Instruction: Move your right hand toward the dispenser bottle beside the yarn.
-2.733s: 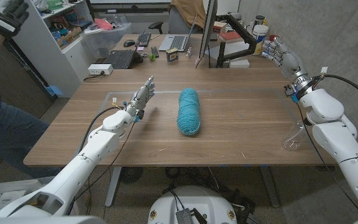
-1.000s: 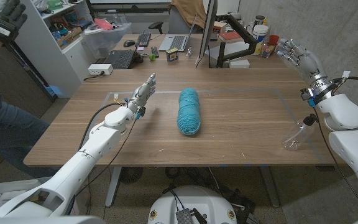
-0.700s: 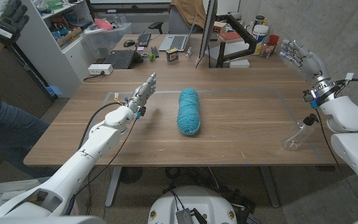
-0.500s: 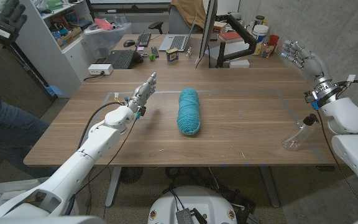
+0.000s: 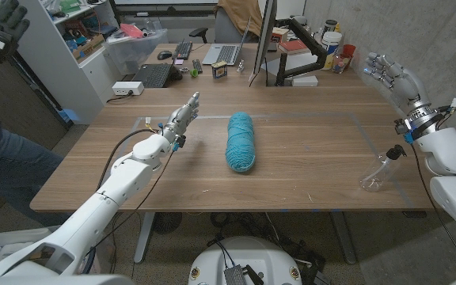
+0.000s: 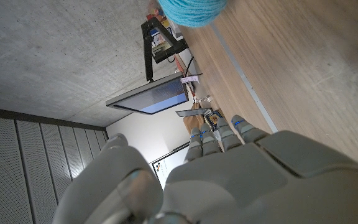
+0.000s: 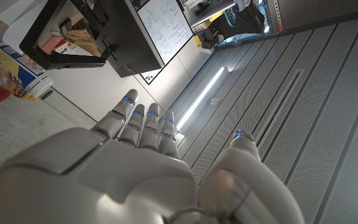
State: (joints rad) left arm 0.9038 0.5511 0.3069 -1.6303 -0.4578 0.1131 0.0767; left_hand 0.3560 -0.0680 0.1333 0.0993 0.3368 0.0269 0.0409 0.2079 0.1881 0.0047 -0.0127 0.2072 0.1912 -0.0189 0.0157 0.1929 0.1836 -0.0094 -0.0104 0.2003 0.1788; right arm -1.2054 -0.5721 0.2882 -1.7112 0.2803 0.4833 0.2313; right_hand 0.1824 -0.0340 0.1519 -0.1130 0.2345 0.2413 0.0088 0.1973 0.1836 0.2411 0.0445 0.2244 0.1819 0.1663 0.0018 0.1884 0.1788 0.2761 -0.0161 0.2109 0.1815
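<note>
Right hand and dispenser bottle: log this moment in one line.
right hand: raised, open, empty | dispenser bottle: standing on table, untouched | yarn: mid-table | left hand: open

yarn (image 5: 241,142): teal | dispenser bottle (image 5: 378,172): clear, black top | table (image 5: 307,170): brown woodgrain | left hand (image 5: 182,119), right hand (image 5: 393,73): grey-white

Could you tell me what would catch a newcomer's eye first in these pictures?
First the fat skein of teal yarn, lying lengthwise in the middle of the wooden table. Next the robot's white right hand, raised with fingers spread above the table's far right corner, well away from the clear plastic dispenser bottle standing upright near the right edge. The left hand is open, just left of the yarn.
</note>
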